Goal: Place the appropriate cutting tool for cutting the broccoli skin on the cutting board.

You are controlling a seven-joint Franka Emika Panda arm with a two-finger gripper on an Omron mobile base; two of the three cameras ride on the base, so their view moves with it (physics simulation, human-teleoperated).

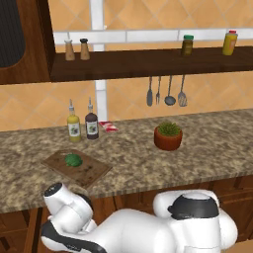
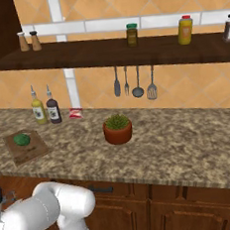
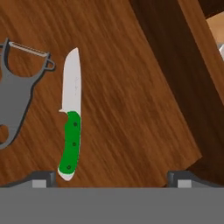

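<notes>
A slim knife with a bright green handle and a pale blade, lies flat on a brown wooden surface in the hand view. Its blade points up the picture. My gripper [image 3: 113, 180] hangs above that surface, open wide with nothing between its fingers. The knife's handle end sits just inside the left fingertip [image 3: 43, 179], left of the gripper's midline. The broccoli [image 1: 73, 160] [image 2: 22, 139] rests on the dark brown cutting board [image 1: 93, 173] [image 2: 33, 150] at the left of the counter.
A grey metal peeler [image 3: 17, 100] lies just left of the knife. A darker wooden wall [image 3: 183, 87] runs along the right of the wooden surface. On the counter stand two bottles [image 1: 82, 125] and a potted plant [image 1: 168, 136]. Utensils [image 1: 165, 91] hang under the shelf.
</notes>
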